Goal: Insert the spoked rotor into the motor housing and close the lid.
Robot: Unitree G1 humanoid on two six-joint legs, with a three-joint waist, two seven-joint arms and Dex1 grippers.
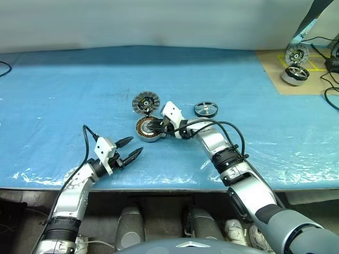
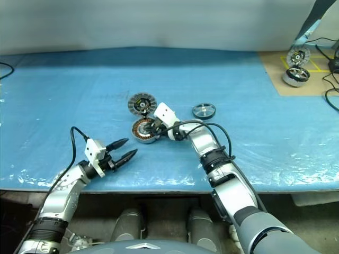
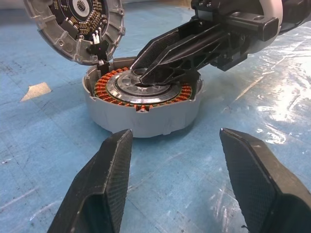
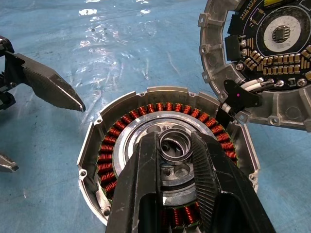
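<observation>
**Motor assembly: rotor not yet seated, lid standing open**

Item 1, the motor housing (image 4: pixel 165 170): resting on the blue surface (image 1: pixel 79 90) near its front edge, copper windings exposed around a silvery centre with a raised hub.

Item 2, the lid (image 4: pixel 272 58): lying tilted against the housing's far rim, its inner face with circuit parts showing, wires running between the two (so the closing step is waiting).

Item 3, the spoked rotor (image 1: pixel 205 109): sitting flat on the surface, apart from the housing on the robot's right, with nothing touching it.

Item 4, the right gripper (image 4: pixel 176 145): reaching over the housing, its two fingers narrowed on either side of the central hub; whether they are actually pinching the hub cannot be told.

Item 5, the left gripper (image 1: pixel 130 148): hovering open and empty just in front of the housing, fingers spread and pointing at it.

Status: judging by the layout, neither step is done. The rotor is waiting to be fetched and lowered in; the lid is waiting to be swung down afterwards.
</observation>
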